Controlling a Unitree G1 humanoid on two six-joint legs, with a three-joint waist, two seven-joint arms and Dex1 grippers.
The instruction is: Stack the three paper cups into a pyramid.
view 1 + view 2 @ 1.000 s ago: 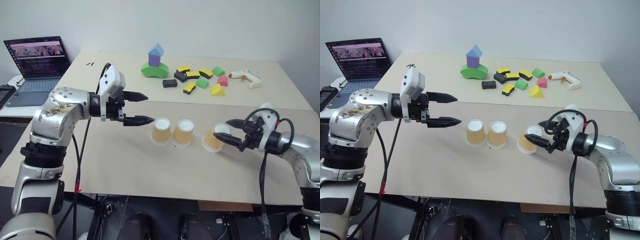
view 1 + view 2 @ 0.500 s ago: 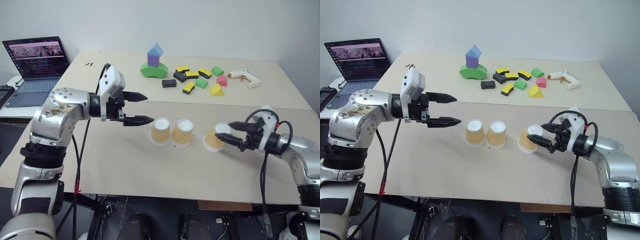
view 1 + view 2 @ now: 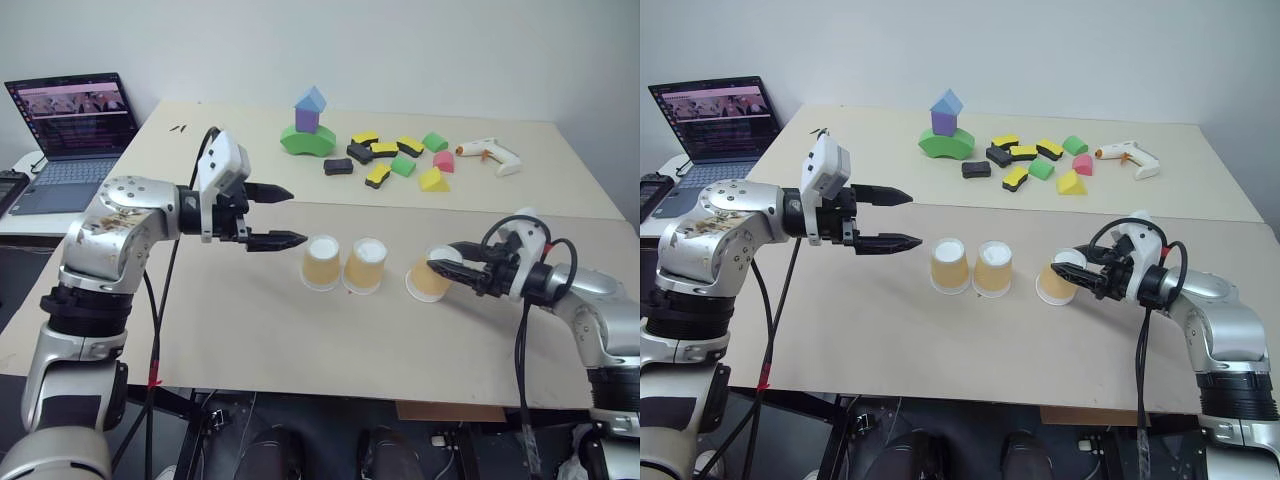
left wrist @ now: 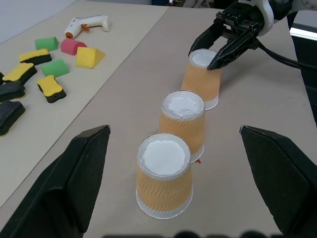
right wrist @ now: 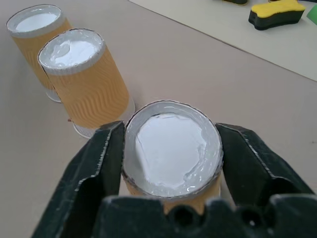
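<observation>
Tan-orange paper throughout: three cups upside down in a row on the near beige worktop (image 3: 250, 340), white bases up. Left cup (image 3: 322, 262) and middle cup (image 3: 365, 265) just beside each other, possibly touching; right cup (image 3: 428, 276) a little apart from them, tilted slightly. Right hand (image 5: 171, 148) closed on the right cup, one black finger (image 5: 101, 163) pressed to each side just under the base; lower wall of that cup hidden behind the fingers in the right wrist view. Left hand (image 3: 275, 215) open wide, held above the worktop left of the row, touching nothing.

Far worktop (image 3: 560, 170) behind a seam: green arch block (image 3: 308, 141) bearing a purple block (image 3: 308, 119) and a blue roof piece (image 3: 312, 99); scattered foam blocks (image 3: 395, 160) in yellow, black, green and pink; white glue gun (image 3: 490, 154) far right. Open laptop (image 3: 72, 130) at far left, wholly inside the frame, screen content too small to read. Plain pale wall (image 3: 400, 50) behind. No pyramid yet.
</observation>
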